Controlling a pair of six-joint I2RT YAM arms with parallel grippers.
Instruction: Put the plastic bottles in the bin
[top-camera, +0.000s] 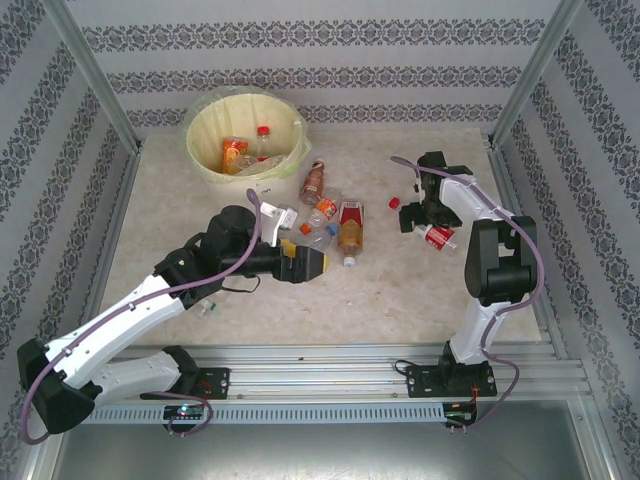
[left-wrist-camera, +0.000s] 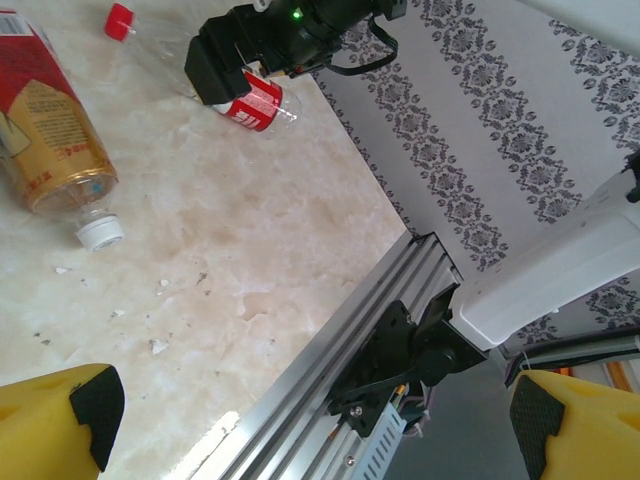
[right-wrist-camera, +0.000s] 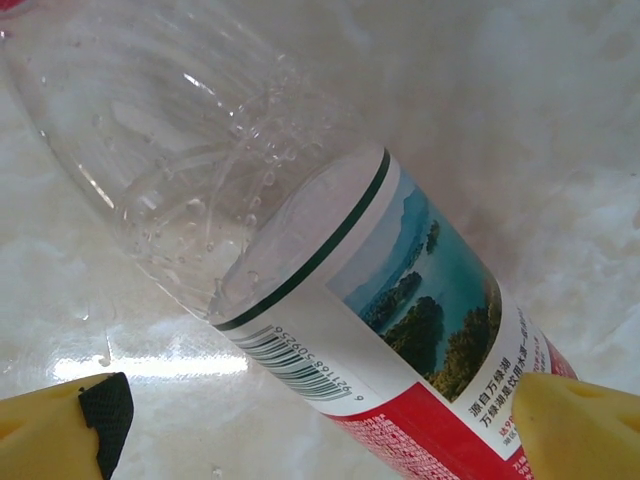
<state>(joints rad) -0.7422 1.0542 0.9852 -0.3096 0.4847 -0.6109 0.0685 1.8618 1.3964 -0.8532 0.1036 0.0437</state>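
Pale marbled tabletop (top-camera: 400, 290), grey damask-striped wall panels (top-camera: 300, 75) on three sides, aluminium rails (top-camera: 330, 360) along near edge.

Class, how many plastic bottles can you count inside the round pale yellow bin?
2: an orange-labelled plastic bottle at left, a red-capped clear bottle beside it; others may be hidden.

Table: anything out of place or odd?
The red cap on the table is on the neck of the clear red-labelled bottle, not loose. Small pale flecks dot the surface. No spilled liquid is visible.
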